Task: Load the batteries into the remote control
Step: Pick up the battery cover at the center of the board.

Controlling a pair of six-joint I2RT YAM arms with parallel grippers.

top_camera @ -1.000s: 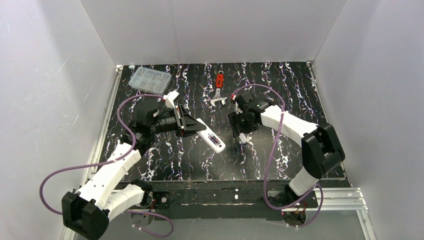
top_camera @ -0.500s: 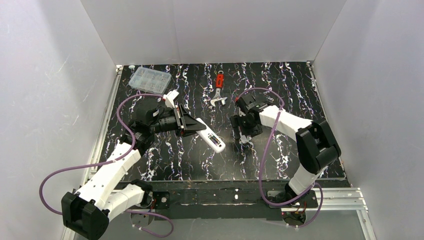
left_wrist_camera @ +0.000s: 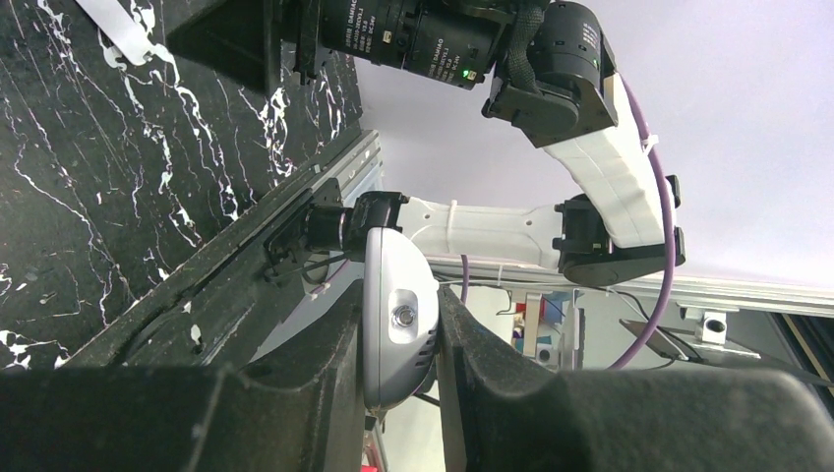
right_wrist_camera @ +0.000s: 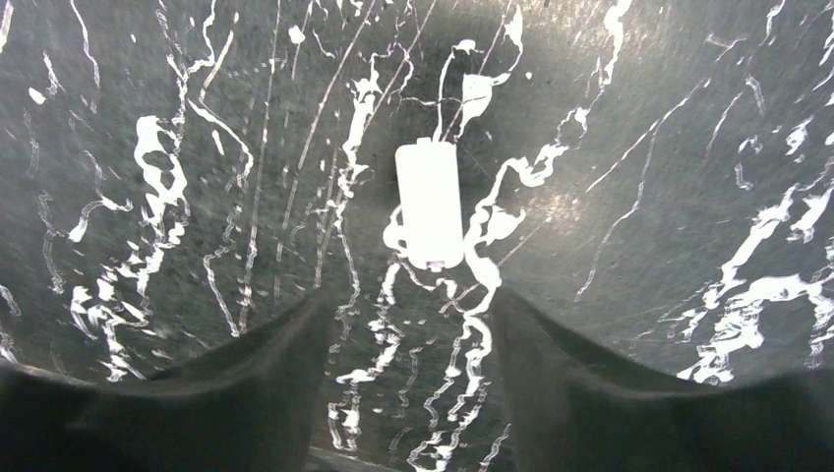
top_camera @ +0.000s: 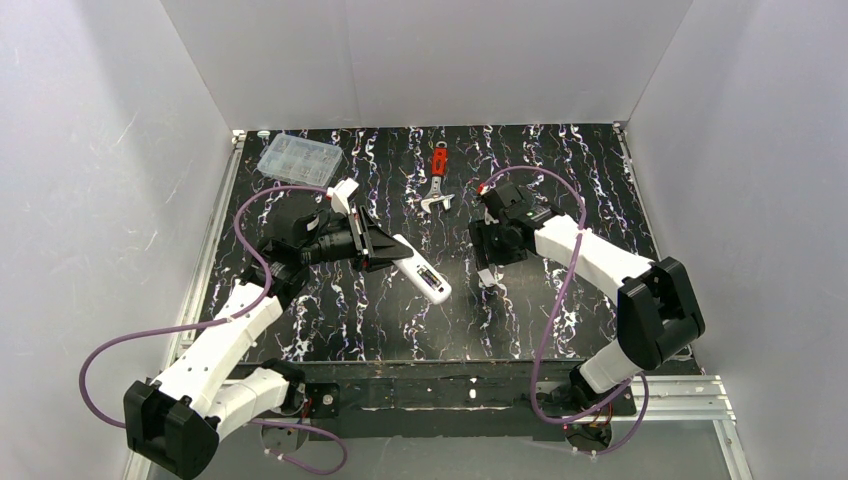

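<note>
My left gripper (top_camera: pixel 378 252) is shut on one end of the white remote control (top_camera: pixel 420 273) and holds it tilted above the table, its far end pointing right. A dark patch shows on the remote's upper face; I cannot make out separate batteries. In the left wrist view the remote's rounded end (left_wrist_camera: pixel 398 329) sits clamped between the two fingers. My right gripper (top_camera: pixel 490 258) is open and empty, just above a small white battery cover (top_camera: pixel 487 277) lying flat on the table. In the right wrist view the cover (right_wrist_camera: pixel 430 204) lies ahead of the open gripper (right_wrist_camera: pixel 408 334).
A red-handled wrench (top_camera: pixel 437 180) lies at the back centre. A clear plastic compartment box (top_camera: pixel 298 160) sits at the back left corner. White walls enclose the black marbled table (top_camera: pixel 560 170) on three sides.
The right arm has turned its wrist and shifted slightly right and back over the white cover. The left arm and the remote have held still.
</note>
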